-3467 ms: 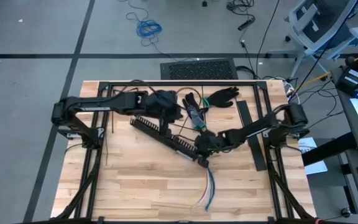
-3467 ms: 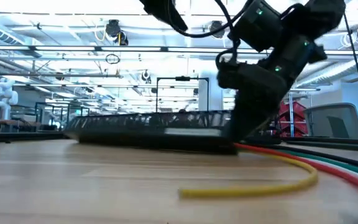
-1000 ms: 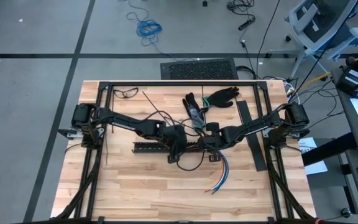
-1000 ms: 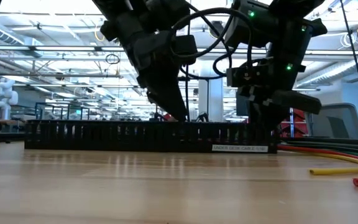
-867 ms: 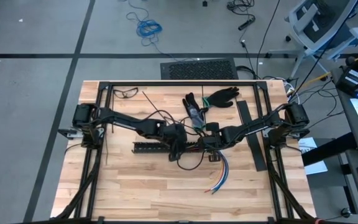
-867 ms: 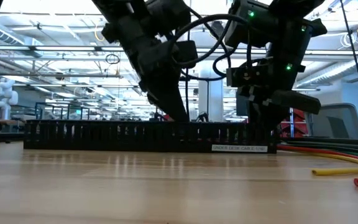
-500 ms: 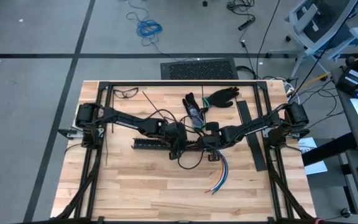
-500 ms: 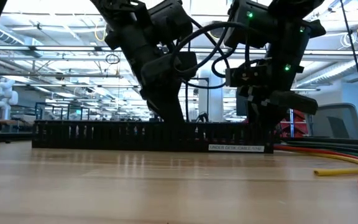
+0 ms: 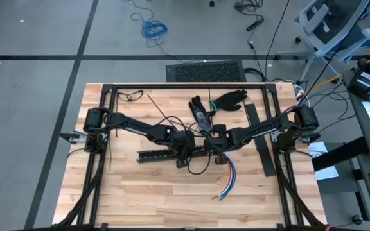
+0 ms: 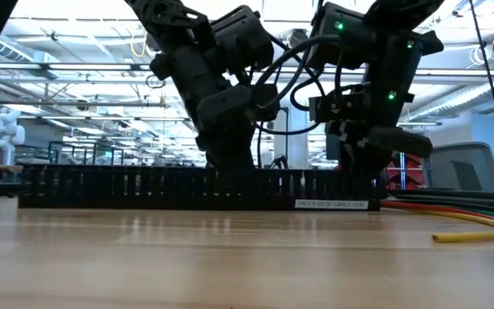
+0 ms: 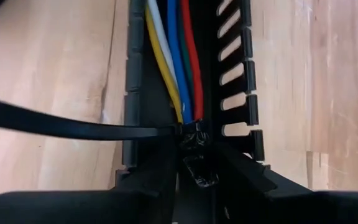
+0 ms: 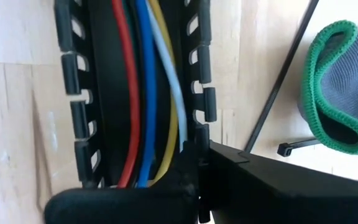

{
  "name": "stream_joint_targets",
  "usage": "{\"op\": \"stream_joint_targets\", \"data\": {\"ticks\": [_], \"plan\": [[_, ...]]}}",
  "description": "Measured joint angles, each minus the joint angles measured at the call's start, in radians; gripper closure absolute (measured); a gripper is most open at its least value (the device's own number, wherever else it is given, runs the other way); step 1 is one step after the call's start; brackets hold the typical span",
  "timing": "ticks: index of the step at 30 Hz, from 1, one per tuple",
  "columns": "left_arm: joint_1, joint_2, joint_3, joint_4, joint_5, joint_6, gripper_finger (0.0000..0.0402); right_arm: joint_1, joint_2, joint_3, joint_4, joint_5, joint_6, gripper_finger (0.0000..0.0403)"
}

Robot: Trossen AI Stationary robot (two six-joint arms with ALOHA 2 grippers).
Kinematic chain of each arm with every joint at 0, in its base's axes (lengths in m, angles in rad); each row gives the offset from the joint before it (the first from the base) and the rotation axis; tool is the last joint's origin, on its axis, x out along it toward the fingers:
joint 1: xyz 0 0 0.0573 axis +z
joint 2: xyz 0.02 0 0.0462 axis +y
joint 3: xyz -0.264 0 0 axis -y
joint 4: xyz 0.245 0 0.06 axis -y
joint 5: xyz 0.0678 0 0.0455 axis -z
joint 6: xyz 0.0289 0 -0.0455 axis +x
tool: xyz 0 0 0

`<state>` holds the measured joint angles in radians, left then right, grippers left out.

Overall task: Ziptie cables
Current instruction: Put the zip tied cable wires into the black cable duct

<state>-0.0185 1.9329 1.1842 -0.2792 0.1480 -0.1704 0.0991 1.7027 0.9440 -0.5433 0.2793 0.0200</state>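
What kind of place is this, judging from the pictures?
Probably a robotics lab or large industrial workshop. The wooden table stands on a grey floor with loose cables and an office chair; the low view shows a long hall with ceiling lights and a white robot figure behind.

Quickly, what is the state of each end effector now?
Left end effector: partly open, at the ziptie around the cables.
Right end effector: closed, at the cables in the rail; what it holds cannot be told.
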Motion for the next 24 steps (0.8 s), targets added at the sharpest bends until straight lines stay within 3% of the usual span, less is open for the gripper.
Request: {"op": "stream_joint_targets", "data": {"ticks": [10,13,16,24], "plan": [[-0.018,0.041,0.003,0.017,-0.051,-0.033,0.0295,-0.012,0.000,0.000,0.005,0.002,-0.003,0.0403],[-0.018,0.041,0.003,0.015,-0.064,-0.035,0.0327,-0.013,0.000,0.000,0.006,0.004,-0.003,0.0403],[-0.018,0.041,0.003,0.006,-0.058,-0.039,0.0384,-0.015,0.000,0.000,0.010,0.006,-0.005,0.0403],[-0.017,-0.014,0.002,-0.045,-0.057,-0.084,0.0401,-0.015,0.000,0.000,0.014,0.004,-0.005,0.0403]]}}
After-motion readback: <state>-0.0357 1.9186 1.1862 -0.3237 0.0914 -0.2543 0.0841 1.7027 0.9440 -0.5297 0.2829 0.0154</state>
